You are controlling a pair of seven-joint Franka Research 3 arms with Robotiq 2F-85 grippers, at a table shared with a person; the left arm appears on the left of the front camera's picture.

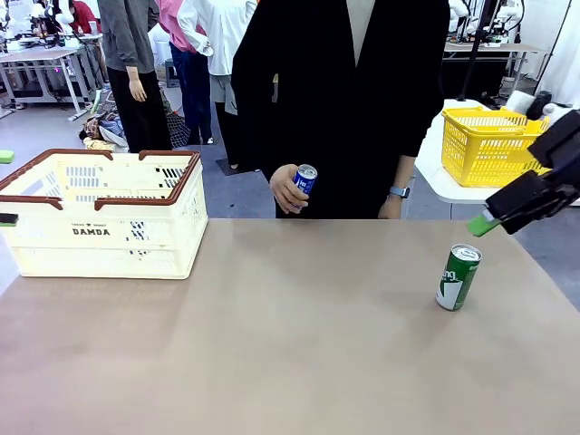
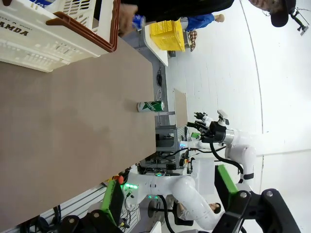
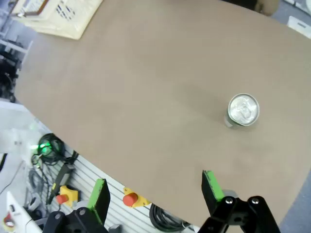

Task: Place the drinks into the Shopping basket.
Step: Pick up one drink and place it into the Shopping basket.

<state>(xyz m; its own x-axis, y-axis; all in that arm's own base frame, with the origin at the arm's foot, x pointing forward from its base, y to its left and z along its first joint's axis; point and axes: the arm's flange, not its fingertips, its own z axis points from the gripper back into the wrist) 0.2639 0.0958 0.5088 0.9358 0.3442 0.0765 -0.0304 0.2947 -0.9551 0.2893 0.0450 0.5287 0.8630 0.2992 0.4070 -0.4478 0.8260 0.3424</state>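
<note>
**Desk:** Where are the drinks right now?

**Operator:** I see the green can (image 1: 458,277) standing upright on the right side of the tabletop (image 1: 272,353), well apart from the Shopping basket (image 1: 100,246) at the far left. The blue can (image 1: 305,178) is off the tabletop, gripped in the person's hand (image 1: 288,190) just past the far edge, near the middle.

**Desk:** And your tools?

**Operator:** My right tool (image 3: 155,194) hangs above the right side, fingers spread with nothing between them. The green can's silver top lies beyond them, apart from both pads. My left tool (image 2: 170,191) is spread and empty too, looking across the tabletop toward the green can. A yellow basket (image 1: 489,145) sits on a white side table, far right.
</note>
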